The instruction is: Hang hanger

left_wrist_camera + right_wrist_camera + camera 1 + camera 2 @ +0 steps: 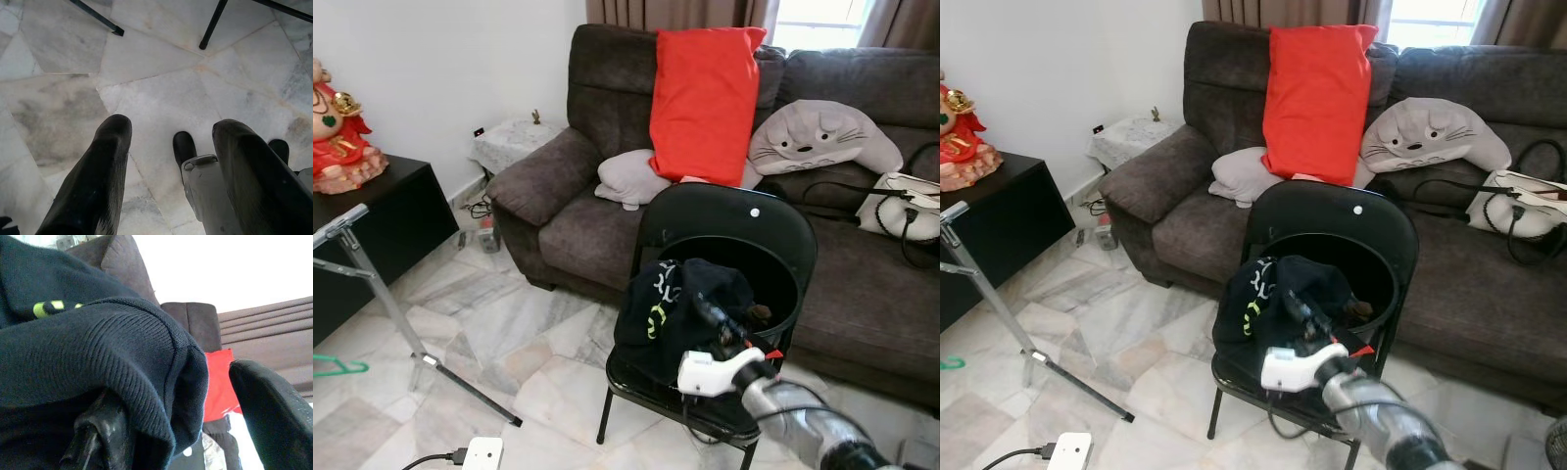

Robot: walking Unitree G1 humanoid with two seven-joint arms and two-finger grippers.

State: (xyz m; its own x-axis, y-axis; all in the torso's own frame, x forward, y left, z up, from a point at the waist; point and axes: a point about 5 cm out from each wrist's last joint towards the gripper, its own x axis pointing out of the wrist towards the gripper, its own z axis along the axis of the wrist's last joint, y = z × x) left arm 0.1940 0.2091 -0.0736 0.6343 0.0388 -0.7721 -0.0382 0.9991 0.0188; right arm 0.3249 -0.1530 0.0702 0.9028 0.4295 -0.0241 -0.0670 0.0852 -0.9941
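Daylight enters from the window (822, 22) behind the sofa (862, 264), at the top of both head views, and blows out to white there. The room is evenly bright, the 2 head views sharp, with soft shadows under the chair (724, 294) on the marble floor (499, 343). The right wrist view has an overexposed white upper part, and the dark knit garment (88, 357) close to the lens looks slightly soft. The left wrist view is dimmer, its near fingers (98, 181) blurred.
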